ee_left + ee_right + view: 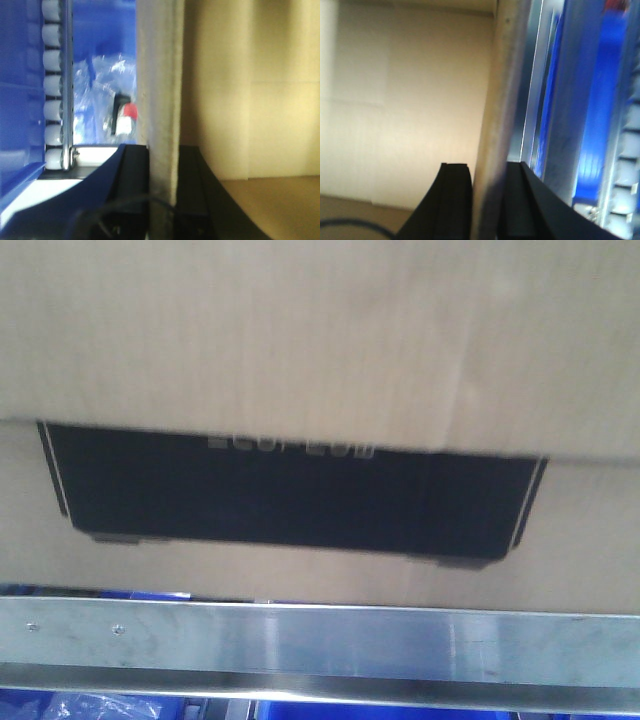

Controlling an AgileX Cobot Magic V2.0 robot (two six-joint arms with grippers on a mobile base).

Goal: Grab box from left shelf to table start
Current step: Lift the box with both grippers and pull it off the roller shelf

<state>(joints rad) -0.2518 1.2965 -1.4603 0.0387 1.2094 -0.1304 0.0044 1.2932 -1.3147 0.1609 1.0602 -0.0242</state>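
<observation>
The brown cardboard box [320, 330] fills the front view, its black trapezoid panel [290, 495] with blurred white lettering facing me. It sits just above the silver metal rail of the left shelf [320, 645]. In the left wrist view my left gripper [161, 170] is shut on the box's upright side wall [157, 75], one finger outside, one inside. In the right wrist view my right gripper [489, 190] is shut on the opposite box wall [502, 75] the same way. The box's inside [405, 100] looks empty.
Blue plastic bins [120, 708] sit below and behind the rail. In the left wrist view a white roller track [52, 85] and a bin with plastic-wrapped items [107, 95] lie left of the box. A metal upright and blue bin [590, 100] stand right of the box.
</observation>
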